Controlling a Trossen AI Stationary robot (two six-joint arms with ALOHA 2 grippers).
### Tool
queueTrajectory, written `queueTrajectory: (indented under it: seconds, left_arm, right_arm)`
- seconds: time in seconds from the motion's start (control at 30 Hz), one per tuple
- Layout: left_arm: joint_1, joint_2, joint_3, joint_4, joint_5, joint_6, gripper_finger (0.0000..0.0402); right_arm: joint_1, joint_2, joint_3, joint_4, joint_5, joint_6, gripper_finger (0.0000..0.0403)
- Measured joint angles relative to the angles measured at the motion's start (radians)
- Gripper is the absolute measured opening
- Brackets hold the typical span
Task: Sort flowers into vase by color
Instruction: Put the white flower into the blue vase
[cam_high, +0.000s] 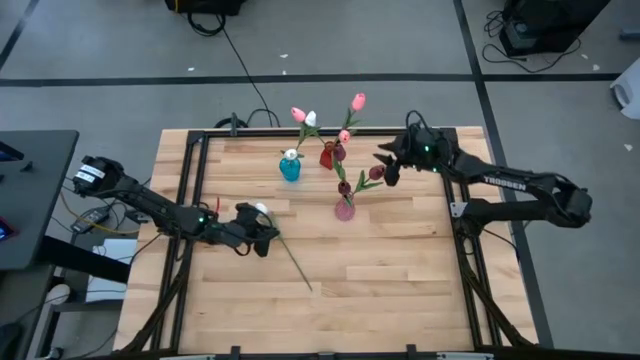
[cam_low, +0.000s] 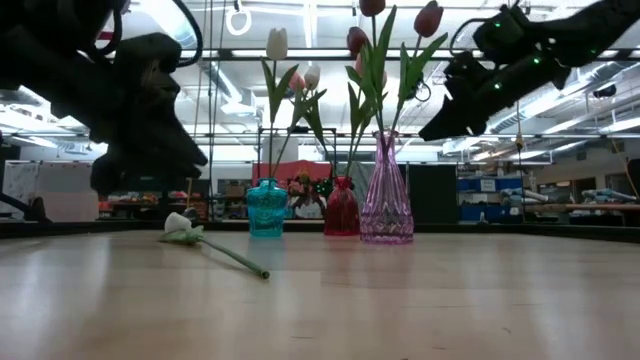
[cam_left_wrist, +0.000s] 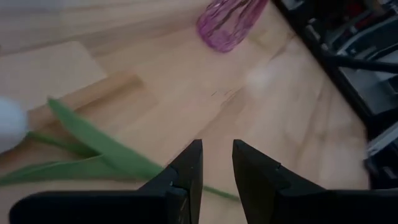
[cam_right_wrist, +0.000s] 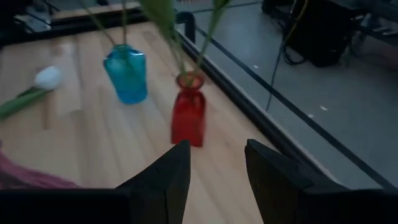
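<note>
Flowers: 1 loose white tulip (cam_high: 262, 210) lies flat on the table (cam_high: 400, 270), mid-left of the high view, stem running down-right toward frame centre. The rest stand in 3 vases farther back: blue vase (cam_high: 290, 168), red vase (cam_high: 327, 155), pink vase (cam_high: 345, 208).

Counts, as far as visible: blue vase has 1 white bud low at its mouth plus a taller white one (cam_low: 277, 43); red vase carries pink buds, approx 3 in the high view; pink vase holds 3 dark red buds (cam_low: 428, 18). Exact totals hard to fix, since stems and leaves cross in the low view and a third dark head at top centre is cut off by the frame edge.

Hidden/unclear: in the low view the left arm is a dark mass at upper left, blocking part of the room behind. In the left wrist view the white bud is a blur at the left edge, and the pink vase is cut by the top edge.

Left gripper (cam_left_wrist: 217, 163): jaws slightly apart w/ a narrow gap, holding nothing, low over the table right beside the loose tulip's leaves and stem.

Right gripper (cam_right_wrist: 216, 163): jaws parted wider, empty, up in the air at upper right of the high view, near the pink vase's dark red heads; red and blue vases in front of it.
</note>
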Motion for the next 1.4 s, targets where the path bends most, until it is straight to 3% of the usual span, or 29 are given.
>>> queueTrajectory:
  seconds: [0.23,0.37,0.57,0.73,0.93,1.4]
  left_arm:
    - [0.003,0.0,0.0,0.075,-0.049,0.125,0.0092]
    - [0.003,0.006,0.0,0.105,-0.065,0.016,0.0092]
    - [0.0,0.122,0.103,0.101,0.036,-0.092,0.008]
    - [0.0,0.233,0.221,-0.051,0.056,-0.108,0.0054]
    - [-0.004,0.331,0.321,-0.315,0.086,-0.318,0.0041]
    - [0.003,0.416,0.36,-0.398,0.133,-0.567,0.0115]
  right_arm:
    - [0.079,-0.029,-0.121,0.168,0.0,0.032,0.0164]
    - [0.102,-0.029,-0.124,0.198,0.0,0.032,0.0164]
    - [0.121,-0.023,-0.124,0.245,0.0,0.021,0.0164]
    - [0.122,-0.026,-0.124,0.251,0.0,0.003,0.0164]
    - [0.122,-0.029,-0.124,0.243,0.0,-0.011,0.0164]
    - [0.121,-0.031,-0.124,0.258,0.0,-0.057,0.0164]
